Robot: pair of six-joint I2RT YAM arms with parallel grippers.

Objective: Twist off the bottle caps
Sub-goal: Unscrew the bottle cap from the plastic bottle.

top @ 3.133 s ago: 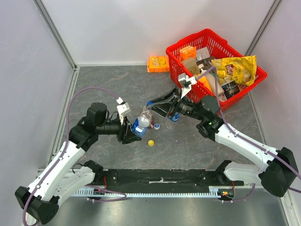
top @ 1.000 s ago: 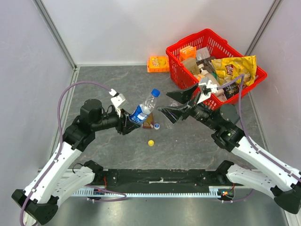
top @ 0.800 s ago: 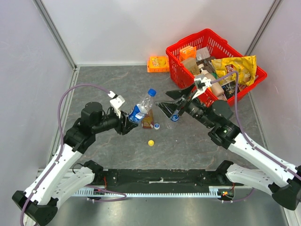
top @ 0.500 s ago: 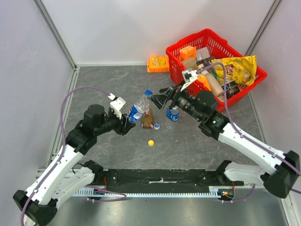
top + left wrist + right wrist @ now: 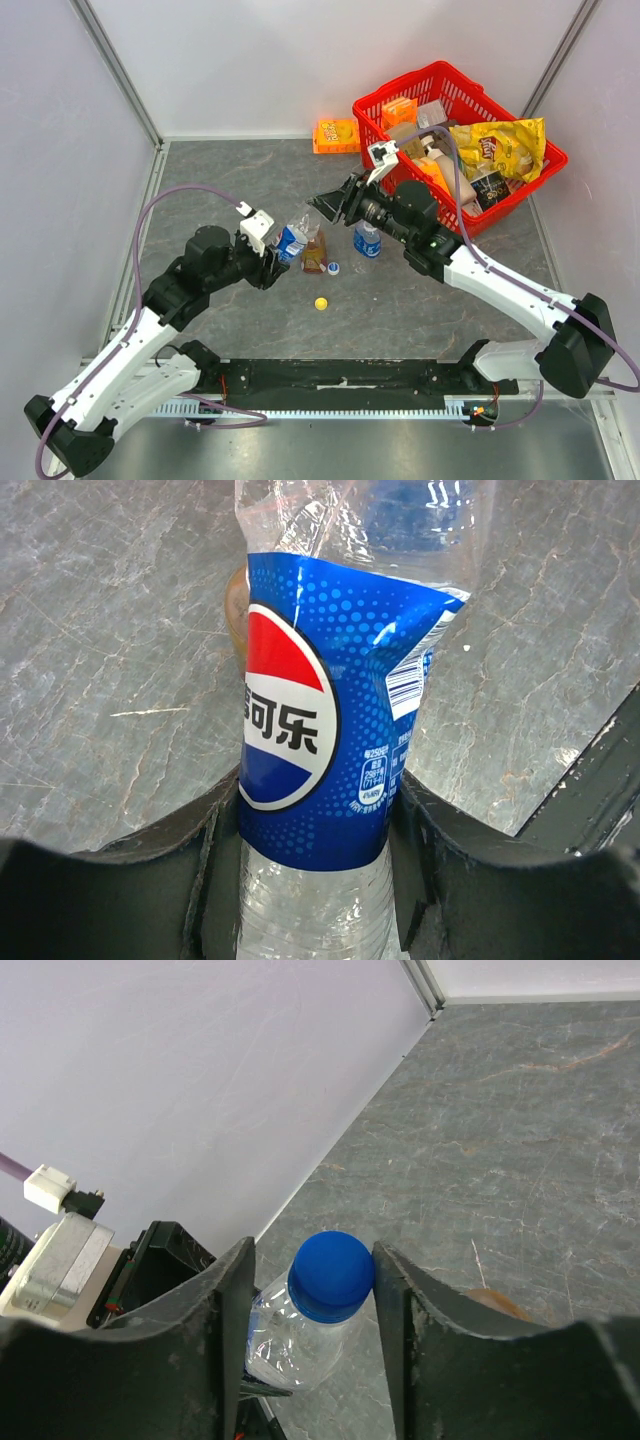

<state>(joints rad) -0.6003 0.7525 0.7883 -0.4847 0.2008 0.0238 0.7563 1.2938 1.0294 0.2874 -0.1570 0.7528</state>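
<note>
My left gripper (image 5: 312, 805) is pinching a clear bottle (image 5: 293, 240) around its blue label, with a jaw pressed against each side. The label carries the red, white and blue Pepsi globe, the characters 可乐 in dark letters, and a barcode with print too fine for me to read. The bottle is held above the middle of the table (image 5: 220, 180), leaning with its top toward the far right. On the right wrist camera, the right gripper (image 5: 315, 1260) straddles the bottle's blue cap (image 5: 332, 1272). Its jaws are spread slightly wider than the cap: one finger looks to touch it, the other shows a sliver of gap. Just right of the held bottle is an amber bottle (image 5: 314, 256) whose label I cannot read. Further right stands a second clear bottle (image 5: 367, 240) with a blue label. A whitish-blue cap (image 5: 333, 267) and a yellow cap (image 5: 320, 303) lie loose on the table, nearer me. At the far right, a red basket (image 5: 366, 120) holds a yellow snack bag (image 5: 500, 145) with a red badge I cannot make out.
</note>
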